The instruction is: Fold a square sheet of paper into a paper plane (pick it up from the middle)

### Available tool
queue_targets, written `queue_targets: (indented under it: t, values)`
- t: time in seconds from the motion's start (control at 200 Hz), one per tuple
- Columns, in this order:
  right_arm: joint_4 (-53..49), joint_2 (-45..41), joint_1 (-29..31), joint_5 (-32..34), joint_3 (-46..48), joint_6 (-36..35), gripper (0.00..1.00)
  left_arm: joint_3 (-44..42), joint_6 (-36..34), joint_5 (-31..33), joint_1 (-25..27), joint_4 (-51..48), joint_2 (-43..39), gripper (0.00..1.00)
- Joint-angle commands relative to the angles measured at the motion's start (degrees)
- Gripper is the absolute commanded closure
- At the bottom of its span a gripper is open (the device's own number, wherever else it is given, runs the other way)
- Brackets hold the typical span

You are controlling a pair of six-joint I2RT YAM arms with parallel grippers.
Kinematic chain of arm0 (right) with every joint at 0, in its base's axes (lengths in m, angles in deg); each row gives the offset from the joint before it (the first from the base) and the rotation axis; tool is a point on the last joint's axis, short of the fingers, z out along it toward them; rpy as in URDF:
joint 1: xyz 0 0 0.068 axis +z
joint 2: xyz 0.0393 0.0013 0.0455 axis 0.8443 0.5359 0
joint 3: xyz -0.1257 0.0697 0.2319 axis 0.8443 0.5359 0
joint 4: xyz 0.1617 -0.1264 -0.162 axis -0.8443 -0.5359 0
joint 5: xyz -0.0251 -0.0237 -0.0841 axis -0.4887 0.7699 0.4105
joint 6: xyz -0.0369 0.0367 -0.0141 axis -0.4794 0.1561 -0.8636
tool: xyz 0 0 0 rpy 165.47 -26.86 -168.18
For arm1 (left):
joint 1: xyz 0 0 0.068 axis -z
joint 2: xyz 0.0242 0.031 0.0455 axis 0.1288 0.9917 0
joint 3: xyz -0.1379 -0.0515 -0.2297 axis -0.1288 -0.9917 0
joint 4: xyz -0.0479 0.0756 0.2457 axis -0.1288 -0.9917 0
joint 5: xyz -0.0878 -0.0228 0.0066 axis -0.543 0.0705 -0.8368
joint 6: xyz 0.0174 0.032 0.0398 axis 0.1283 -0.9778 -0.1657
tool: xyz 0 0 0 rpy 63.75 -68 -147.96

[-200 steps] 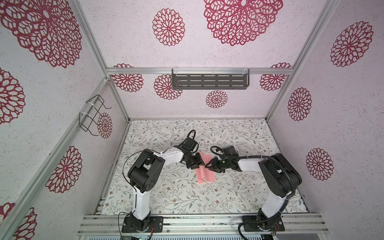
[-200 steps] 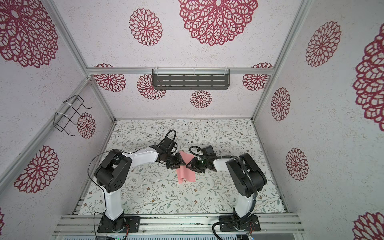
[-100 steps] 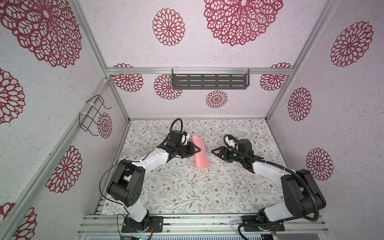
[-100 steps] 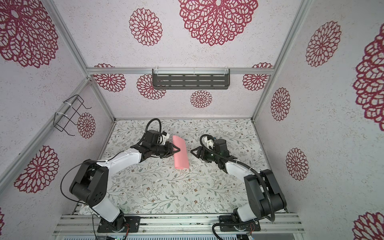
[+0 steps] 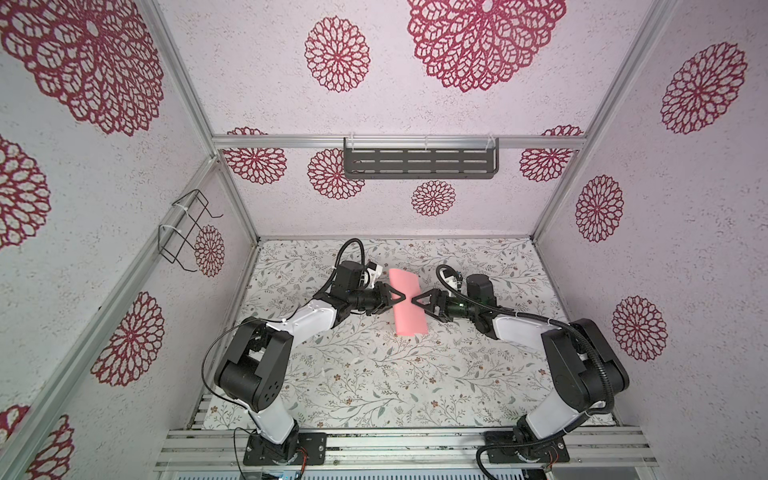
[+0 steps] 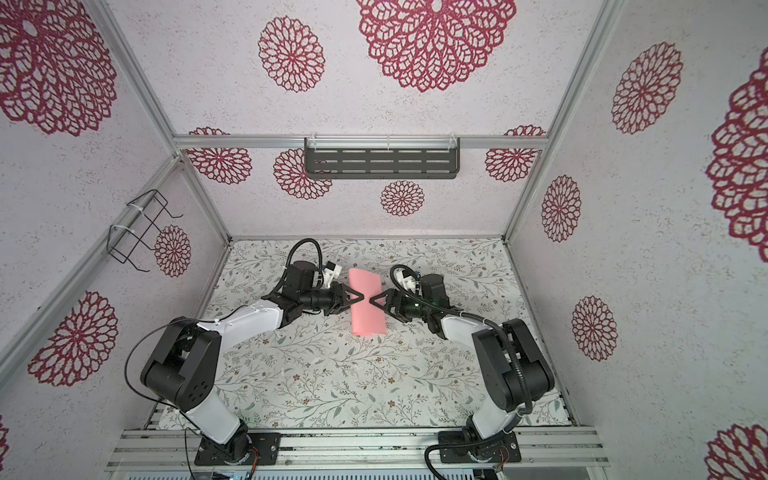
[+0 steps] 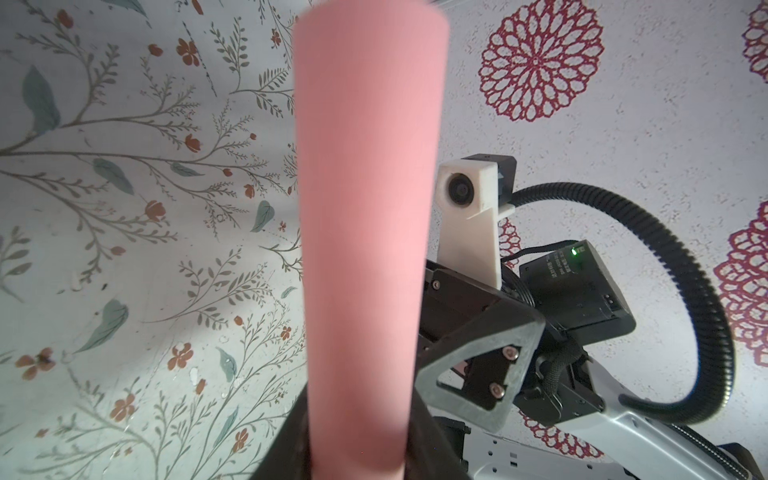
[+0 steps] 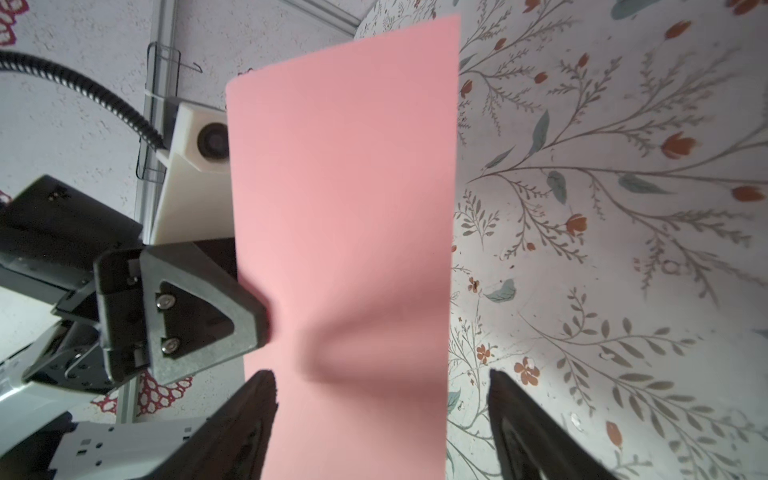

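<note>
The square sheet of paper [image 5: 409,316] [image 6: 368,318] is salmon pink and bent over into a long half-width strip, held above the floral table. My left gripper [image 5: 402,296] [image 6: 362,297] is shut on the strip's middle from the left. In the left wrist view the paper [image 7: 365,208] rises between the dark jaws of the left gripper [image 7: 359,451]. My right gripper [image 5: 414,300] [image 6: 373,300] faces it from the right, open. In the right wrist view the paper [image 8: 345,187] passes between the spread fingers of the right gripper [image 8: 382,415]. No paper plane is in view.
A dark slotted shelf [image 5: 419,164] hangs on the back wall and a wire basket [image 5: 187,232] on the left wall. The floral table [image 5: 374,374] is ringed by patterned walls, with an aluminium rail [image 5: 395,440] along its front.
The right gripper let go of the paper and opened. The left arm carried the strip toward the back. The right gripper has since come up to the strip again, jaws spread.
</note>
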Motion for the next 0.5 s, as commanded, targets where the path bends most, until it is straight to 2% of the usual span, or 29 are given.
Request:
queue_targets:
  t: [0.0, 0.26, 0.495]
  values:
    - [5.24, -1.26, 0.19, -2.89, -1.35, 1.82, 0.24, -0.19, -0.20, 0.58, -0.76, -0.97, 1.07, 0.68]
    - [3.43, -1.27, 0.01, -2.25, -1.67, 1.08, 0.53, -0.10, -1.16, 1.30, -0.94, -3.67, 1.99, 0.69]
    - [2.39, -0.57, 0.02, -1.81, -1.96, 0.38, 0.63, 0.91, -4.80, 1.94, -1.12, -8.49, 2.86, 0.69]
